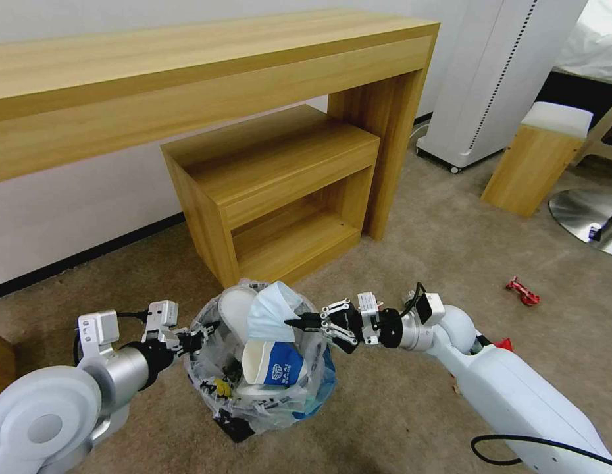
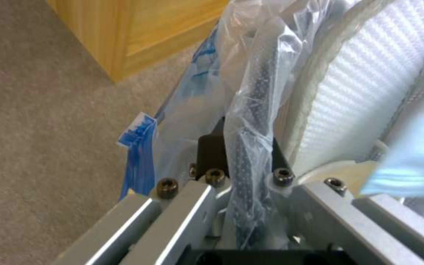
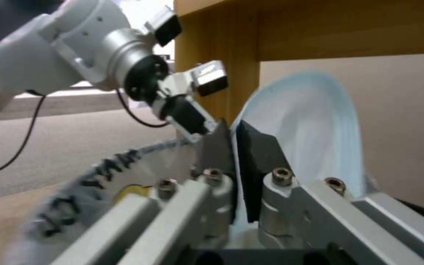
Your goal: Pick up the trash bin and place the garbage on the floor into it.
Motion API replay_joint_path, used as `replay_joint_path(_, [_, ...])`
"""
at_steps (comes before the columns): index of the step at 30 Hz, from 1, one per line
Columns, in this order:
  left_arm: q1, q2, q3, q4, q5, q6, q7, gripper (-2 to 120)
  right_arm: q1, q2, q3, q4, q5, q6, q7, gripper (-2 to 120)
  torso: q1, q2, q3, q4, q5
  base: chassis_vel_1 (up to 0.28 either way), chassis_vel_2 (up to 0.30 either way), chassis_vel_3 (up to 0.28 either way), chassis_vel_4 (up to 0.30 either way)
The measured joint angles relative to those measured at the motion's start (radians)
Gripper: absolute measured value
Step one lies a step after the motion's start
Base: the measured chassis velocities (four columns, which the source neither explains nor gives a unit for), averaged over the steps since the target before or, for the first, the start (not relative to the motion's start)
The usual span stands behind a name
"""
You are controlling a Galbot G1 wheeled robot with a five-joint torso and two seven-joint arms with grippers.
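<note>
The trash bin hangs just above the carpet before the low wooden shelf, tilted with its mouth facing up and toward the shelf. It is small, round and black, lined with a crinkly clear bag showing a blue patch. The left gripper clamps the bagged rim — the fingers are pressed on it. The right gripper pinches one pale blue mask, standing upright over the bin's mouth. Inside sit one blue-white paper cup and one white slipper. One red wrapper lies on the carpet, well apart.
</note>
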Motion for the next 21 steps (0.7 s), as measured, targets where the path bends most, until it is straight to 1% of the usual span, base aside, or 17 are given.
replay_joint_path(1, [0.000, 0.000, 0.000, 0.000, 0.000, 0.000, 0.000, 1, 0.000, 0.000, 0.000, 0.000, 0.000, 0.000, 0.000, 5, 0.000, 0.000, 0.000, 0.0000, 0.0000, 0.000, 0.000, 0.000, 0.000])
replay_joint_path(3, [0.002, -0.004, 0.005, -0.005, -0.003, 0.000, 0.000, 1, 0.000, 0.001, 0.000, -0.004, -0.001, 0.001, 0.003, 13, 0.000, 0.000, 0.000, 0.0000, -0.0002, 0.000, 0.000, 0.000, 0.000])
replay_joint_path(4, [0.003, -0.008, 0.010, -0.009, -0.006, 0.000, -0.001, 1, 0.001, 0.002, 0.000, -0.008, -0.005, 0.002, 0.003, 22, 0.000, 0.000, 0.000, 0.0000, 0.0000, 0.000, 0.000, 0.000, 0.000])
replay_joint_path(5, [0.003, -0.008, 0.010, -0.009, -0.006, 0.000, -0.001, 1, 0.001, 0.002, 0.000, -0.008, -0.005, 0.002, 0.003, 22, 0.000, 0.000, 0.000, 0.0000, 0.0000, 0.000, 0.000, 0.000, 0.000])
replay_joint_path(7, [0.005, -0.012, 0.013, -0.013, -0.017, 0.000, -0.007, 1, 0.001, 0.001, 0.001, -0.009, -0.005, 0.002, 0.003, 32, 0.000, 0.000, 0.000, 0.0000, -0.0001, 0.000, 0.000, 0.000, 0.000])
replay_joint_path(8, [0.005, -0.012, 0.013, -0.013, -0.017, 0.000, -0.007, 1, 0.001, 0.001, 0.001, -0.009, -0.005, 0.002, 0.003, 32, 0.000, 0.000, 0.000, 0.0000, -0.0001, 0.000, 0.000, 0.000, 0.000])
replay_joint_path(11, [0.008, -0.007, 0.006, -0.016, -0.026, 0.000, -0.010, 1, 0.001, -0.002, 0.009, -0.005, -0.005, 0.002, -0.003, 48, 0.000, 0.000, 0.000, -0.0001, -0.0001, 0.000, 0.000, 0.000, 0.000])
replay_joint_path(12, [0.008, -0.007, 0.006, -0.016, -0.026, 0.000, -0.010, 1, 0.001, -0.002, 0.009, -0.005, -0.005, 0.002, -0.003, 48, 0.000, 0.000, 0.000, -0.0001, -0.0001, 0.000, 0.000, 0.000, 0.000])
replay_joint_path(14, [0.010, -0.008, 0.007, -0.021, -0.026, 0.000, -0.010, 1, 0.001, -0.003, 0.014, -0.003, -0.005, 0.002, -0.004, 55, 0.000, 0.000, 0.000, 0.0000, -0.0002, 0.000, 0.000, 0.000, 0.000])
replay_joint_path(15, [0.010, -0.008, 0.007, -0.021, -0.026, 0.000, -0.010, 1, 0.001, -0.003, 0.014, -0.003, -0.005, 0.002, -0.004, 55, 0.000, 0.000, 0.000, 0.0000, -0.0002, 0.000, 0.000, 0.000, 0.000])
replay_joint_path(16, [0.011, -0.008, 0.007, -0.024, -0.026, 0.000, -0.010, 1, -0.001, -0.003, 0.018, -0.002, -0.005, 0.001, -0.005, 62, 0.000, 0.000, 0.000, 0.0000, -0.0002, 0.000, 0.000, 0.000, 0.000])
replay_joint_path(17, [0.011, -0.008, 0.007, -0.026, -0.026, 0.000, -0.010, 1, -0.002, -0.003, 0.021, -0.002, -0.005, 0.001, -0.005, 67, 0.000, 0.000, 0.000, 0.0000, -0.0001, 0.000, 0.000, 0.000, 0.000])
replay_joint_path(18, [0.011, -0.008, 0.007, -0.026, -0.026, 0.000, -0.010, 1, -0.002, -0.003, 0.021, -0.002, -0.005, 0.001, -0.005, 67, 0.000, 0.000, 0.000, 0.0000, -0.0001, 0.000, 0.000, 0.000, 0.000])
replay_joint_path(20, [0.010, -0.003, 0.007, -0.027, -0.027, 0.000, -0.010, 1, -0.005, -0.006, 0.027, -0.003, -0.004, 0.000, -0.005, 79, 0.000, 0.000, 0.000, 0.0000, -0.0001, 0.000, 0.000, 0.000, 0.000])
replay_joint_path(21, [0.010, -0.003, 0.007, -0.027, -0.027, 0.000, -0.010, 1, -0.005, -0.006, 0.027, -0.003, -0.004, 0.000, -0.005, 79, 0.000, 0.000, 0.000, 0.0000, -0.0001, 0.000, 0.000, 0.000, 0.000])
